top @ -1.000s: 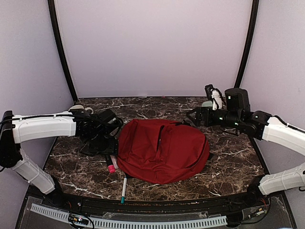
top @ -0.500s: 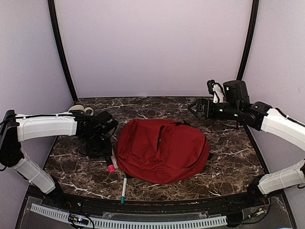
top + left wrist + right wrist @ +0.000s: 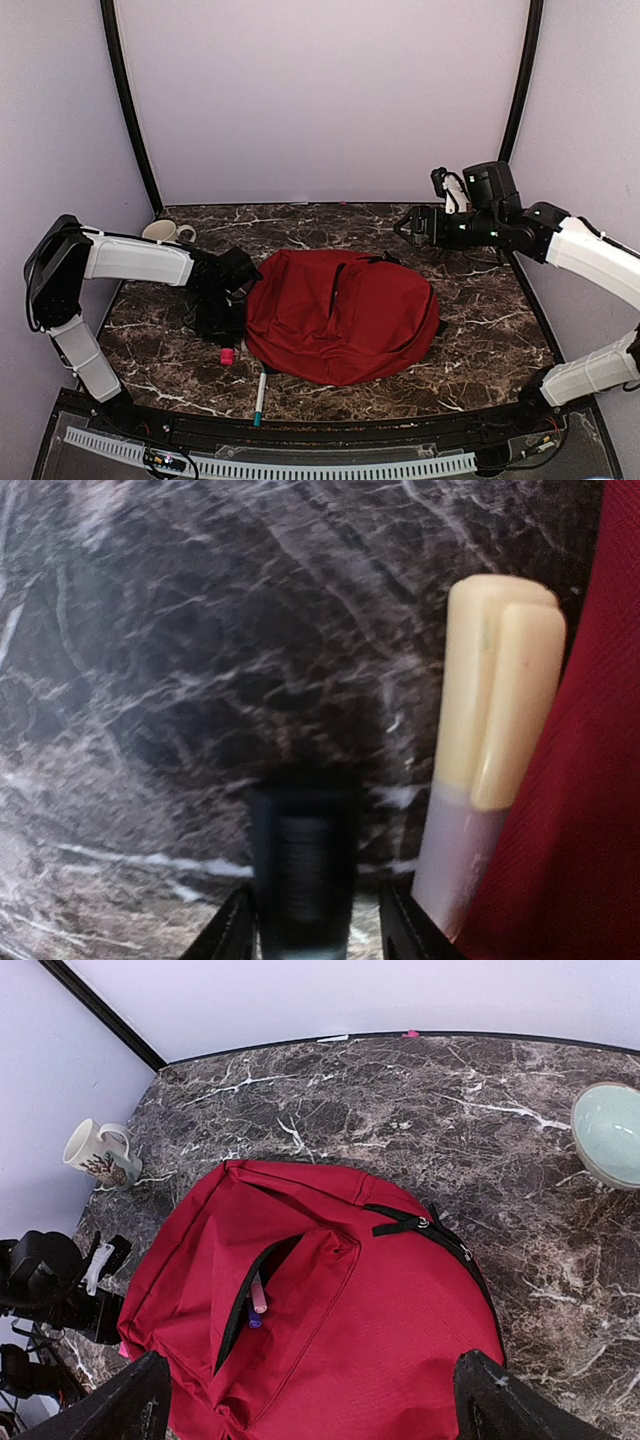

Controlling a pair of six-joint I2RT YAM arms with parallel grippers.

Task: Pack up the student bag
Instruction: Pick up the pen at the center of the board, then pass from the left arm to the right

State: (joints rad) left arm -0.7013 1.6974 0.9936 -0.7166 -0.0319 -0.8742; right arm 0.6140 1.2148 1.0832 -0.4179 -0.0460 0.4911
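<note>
Left arm has swung down to the table at the bag's left edge; the right arm has shifted only slightly, staying at the same height.

The left gripper (image 3: pixel 315 935) straddles a dark pen (image 3: pixel 300 865), jaws partway in; I cannot tell whether they pinch it yet. A cream-capped marker (image 3: pixel 495 690) lies just beside it, against the red fabric. The right gripper (image 3: pixel 408 228) hangs spread wide and empty. The student bag (image 3: pixel 340 315) lies flat mid-table with its front pocket (image 3: pixel 265 1285) unzipped. It looks soft, limp and light, so it would likely sag; the pocket lip or the black strap (image 3: pixel 400 1225) seem the best holds.
</note>
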